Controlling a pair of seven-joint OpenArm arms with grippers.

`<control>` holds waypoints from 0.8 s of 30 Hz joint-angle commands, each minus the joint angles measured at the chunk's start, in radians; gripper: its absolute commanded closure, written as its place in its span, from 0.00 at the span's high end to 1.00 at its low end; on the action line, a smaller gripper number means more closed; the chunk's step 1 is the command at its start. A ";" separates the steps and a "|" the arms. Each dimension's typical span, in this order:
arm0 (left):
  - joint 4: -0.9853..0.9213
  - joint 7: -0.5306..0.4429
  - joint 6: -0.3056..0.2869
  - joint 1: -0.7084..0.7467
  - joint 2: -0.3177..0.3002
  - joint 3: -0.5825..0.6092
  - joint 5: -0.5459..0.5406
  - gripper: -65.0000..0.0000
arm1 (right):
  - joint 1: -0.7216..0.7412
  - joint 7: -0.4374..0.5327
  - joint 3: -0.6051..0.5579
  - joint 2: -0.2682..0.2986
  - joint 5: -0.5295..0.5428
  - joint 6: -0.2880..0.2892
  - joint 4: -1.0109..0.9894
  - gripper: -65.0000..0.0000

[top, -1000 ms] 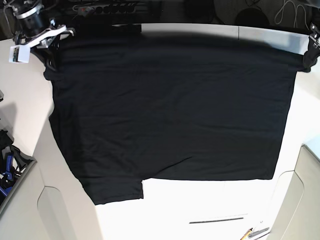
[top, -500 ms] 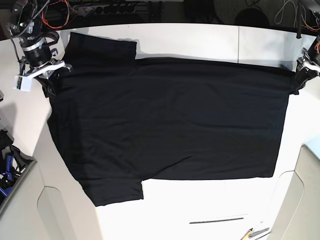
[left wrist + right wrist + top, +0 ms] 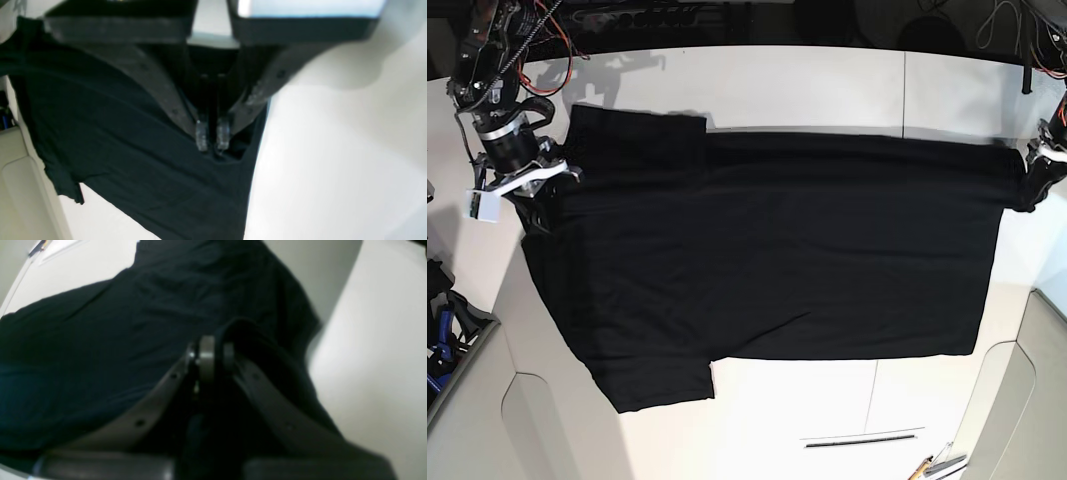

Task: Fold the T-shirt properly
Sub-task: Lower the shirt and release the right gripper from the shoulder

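T-shirt (image 3: 757, 280) pinched at both ends of a fold

The black T-shirt is spread over the white tabletop (image 3: 807, 80), between its left and right sides in the base view. Its upper band is held by the left gripper (image 3: 212, 138) and the right gripper (image 3: 215, 351), the fingers of each clamped on cloth.

Light, soft, limp handling is to be expected, with little risk of breakage; sagging or creasing is likelier if tension is lost. The cloth is best taken by the two ends of the folded edge, well apart, as is done here, and should be laid down evenly. Slipping seems unlikely while several layers are pinched.

Counted: one T-shirt, two grippers, two sleeve-like flaps, and one yellow pencil-like stick (image 3: 919, 468) by the tabletop's bottom edge. Whether a print is hidden inside cannot be told.
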 commanded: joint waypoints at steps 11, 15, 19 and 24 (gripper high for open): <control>0.014 -0.022 -0.009 -0.005 -0.022 -0.007 0.005 0.00 | 0.075 0.064 -0.008 0.008 -0.054 0.004 -0.042 0.00; 0.014 -0.021 -0.009 -0.005 -0.022 -0.006 0.007 0.00 | 0.115 0.084 -0.008 0.008 -0.053 0.005 -0.136 0.00; 0.014 -0.021 -0.009 -0.005 -0.022 -0.006 0.007 0.00 | 0.142 0.086 -0.008 0.008 -0.042 0.005 -0.192 0.00; 0.014 -0.010 -0.009 -0.005 -0.022 -0.006 0.006 0.04 | 0.145 0.085 -0.008 0.008 -0.042 0.005 -0.195 0.00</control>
